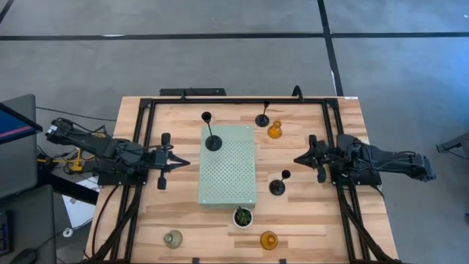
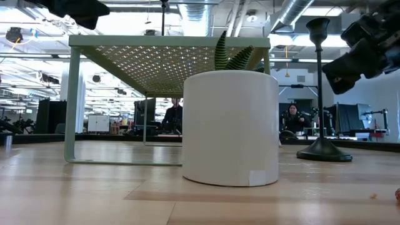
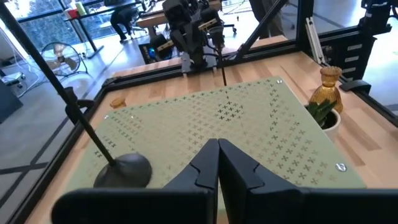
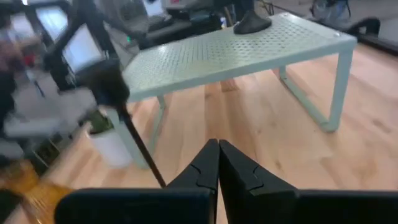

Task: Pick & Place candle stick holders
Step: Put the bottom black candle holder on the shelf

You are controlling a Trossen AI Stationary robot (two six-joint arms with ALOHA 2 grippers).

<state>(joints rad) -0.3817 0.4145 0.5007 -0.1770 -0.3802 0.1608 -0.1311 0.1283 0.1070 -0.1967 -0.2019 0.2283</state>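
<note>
A pale green perforated board [image 1: 229, 172] stands on legs at mid-table. One black candle stick holder [image 1: 212, 141] stands by its round base on the board's far left corner, seen also as holder [image 3: 123, 169]. Two more black holders [image 1: 262, 120] [image 1: 278, 187] stand on the wood to the right of the board. Amber glass holders [image 1: 275, 131] [image 1: 269, 240] and a clear-grey one [image 1: 173, 238] rest on the table. My left gripper [image 1: 185, 163] is shut, level, left of the board. My right gripper [image 1: 297, 158] is shut, right of the board, touching nothing.
A small green plant in a white pot [image 1: 242, 216] stands near the board's front right corner, and fills the low view as pot [image 2: 231, 128]. Black frame rails [image 1: 139, 158] [image 1: 338, 147] run along both table sides. Bare wood lies between the board and each gripper.
</note>
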